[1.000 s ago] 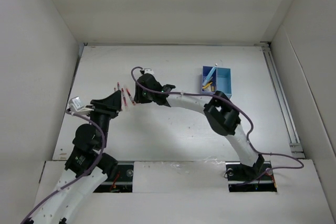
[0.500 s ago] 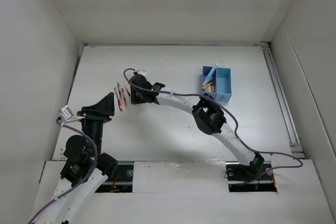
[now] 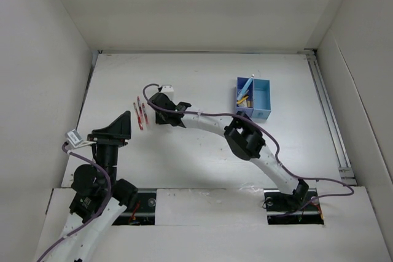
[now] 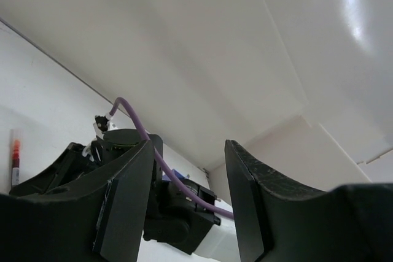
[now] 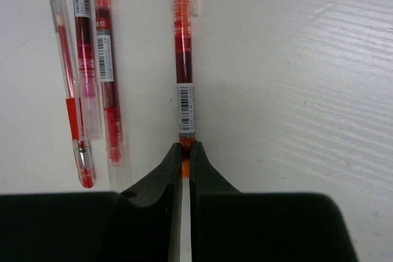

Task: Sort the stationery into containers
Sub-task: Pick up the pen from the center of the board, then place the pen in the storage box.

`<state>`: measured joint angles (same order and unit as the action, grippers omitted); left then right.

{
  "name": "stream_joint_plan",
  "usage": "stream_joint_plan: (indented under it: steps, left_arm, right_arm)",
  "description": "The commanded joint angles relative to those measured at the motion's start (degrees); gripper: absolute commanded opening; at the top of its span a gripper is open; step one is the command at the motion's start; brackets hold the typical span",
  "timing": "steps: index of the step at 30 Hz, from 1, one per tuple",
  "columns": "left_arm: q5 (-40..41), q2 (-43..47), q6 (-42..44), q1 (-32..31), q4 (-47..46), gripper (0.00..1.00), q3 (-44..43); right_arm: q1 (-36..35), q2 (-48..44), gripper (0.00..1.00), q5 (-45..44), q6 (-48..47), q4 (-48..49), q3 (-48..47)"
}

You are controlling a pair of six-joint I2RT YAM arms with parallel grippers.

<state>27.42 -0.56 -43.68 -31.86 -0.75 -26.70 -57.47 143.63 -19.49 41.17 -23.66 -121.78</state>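
**Gripping a pen by its end**

The right gripper (image 5: pixel 185 151) is clamped on the near end of the orange-red pen (image 5: pixel 183 59), which lies flat on the table (image 5: pixel 295 59). Three red pens (image 5: pixel 104 59) lie just beside it. The left gripper (image 4: pixel 187 170) is parted and empty. The blue box (image 3: pixel 263 99) sits well apart.

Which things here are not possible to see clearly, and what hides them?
Top view: items in the blue box are too small to tell apart; the right gripper covers the held pen.
Right wrist view: the fingers hide its near end; the top edge cuts its far end.
Left wrist view: the right gripper hides the lower end of the held pen.
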Motion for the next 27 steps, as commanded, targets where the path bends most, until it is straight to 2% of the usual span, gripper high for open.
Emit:
stream_joint_plan:
  steps: [1,3,7,12,16,23,27]
  left_arm:
    - [-0.5,0.4,0.9,-0.4,-1.4,0.46,0.4]
    - [0.3,0.4,0.9,-0.9,-0.8,0.46,0.4]
    - [0.9,0.4,0.9,-1.5,-1.4,0.47,0.9]
    - [-0.8,-3.0,2.0,-1.5,-3.5,0.49,1.6]
    - [-6.3,-8.9,4.7,-1.5,-5.6,0.5,0.0]
    - [-12.9,-17.6,7.1,-2.0,-7.9,0.5,-1.3]
    - [-15.3,-19.6,7.1,-2.0,-9.2,0.5,-1.3]
  right_arm:
    - [-0.4,-3.1,0.0,-2.8,0.7,-2.1,6.0]
    - [-0.4,-5.7,0.0,-1.2,0.7,1.0,7.9]
    - [-0.4,-17.6,0.0,0.1,1.2,8.2,19.3]
    - [-0.4,-30.8,0.0,-3.4,0.7,10.2,27.9]
    - [2.2,-43.3,0.0,-6.7,0.7,10.2,38.2]
    - [14.3,-65.1,0.0,-10.7,7.8,0.5,55.7]
    - [26.7,-72.2,0.0,-7.5,8.8,-0.9,62.6]
